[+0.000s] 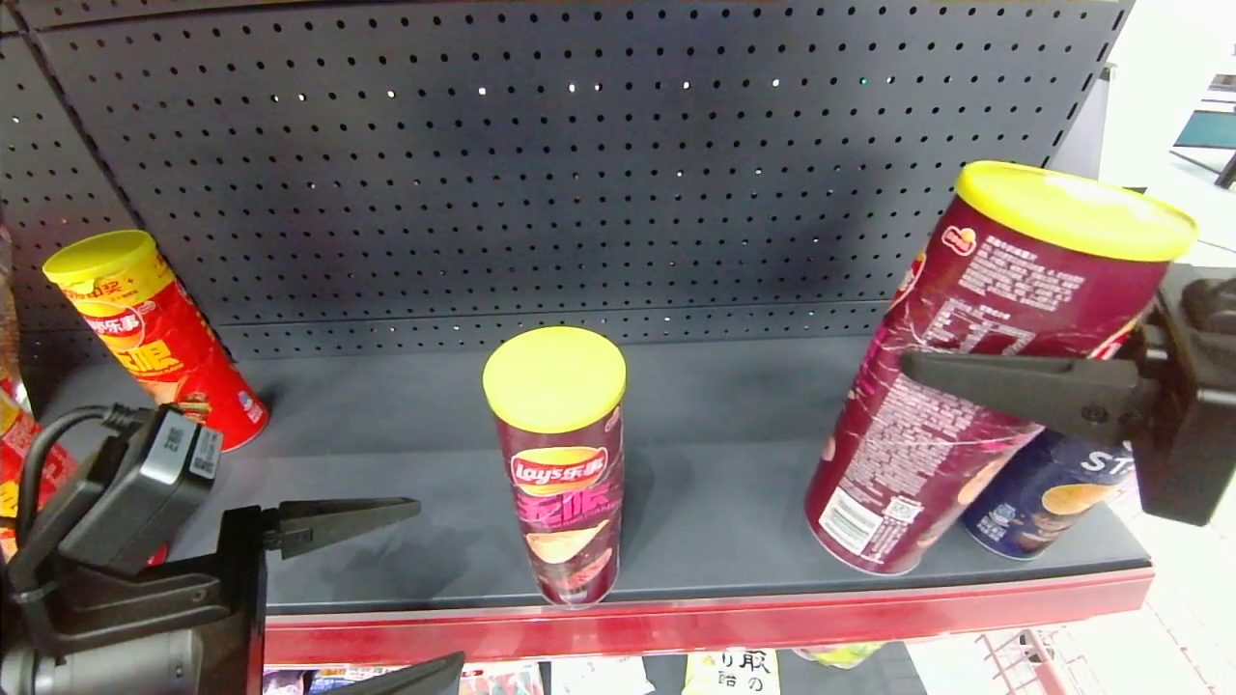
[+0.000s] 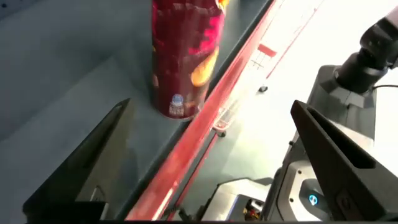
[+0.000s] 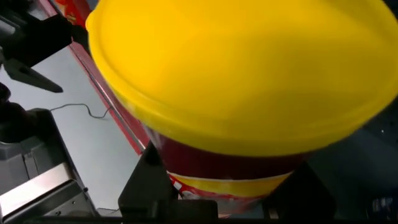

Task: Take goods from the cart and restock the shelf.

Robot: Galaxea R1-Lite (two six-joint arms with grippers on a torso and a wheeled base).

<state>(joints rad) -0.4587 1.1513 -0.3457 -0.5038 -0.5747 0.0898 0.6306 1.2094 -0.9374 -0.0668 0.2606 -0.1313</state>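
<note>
Gripping a tilted maroon can point(image 1: 1004, 290) around its middle, the right pincer point(image 1: 951, 372) has it at the right end of the shelf point(image 1: 734, 483), just in front of a blue can point(image 1: 1038, 497). The left pincer point(image 1: 435, 584) hangs wide open and empty by the shelf's front left edge. A second maroon can point(image 1: 565, 483) stands upright mid-shelf, with a red can point(image 1: 154, 333) far left.

Logo on middle can point(image 1: 565, 483); barcode, small print on tilted can point(image 1: 1014, 290).
</note>
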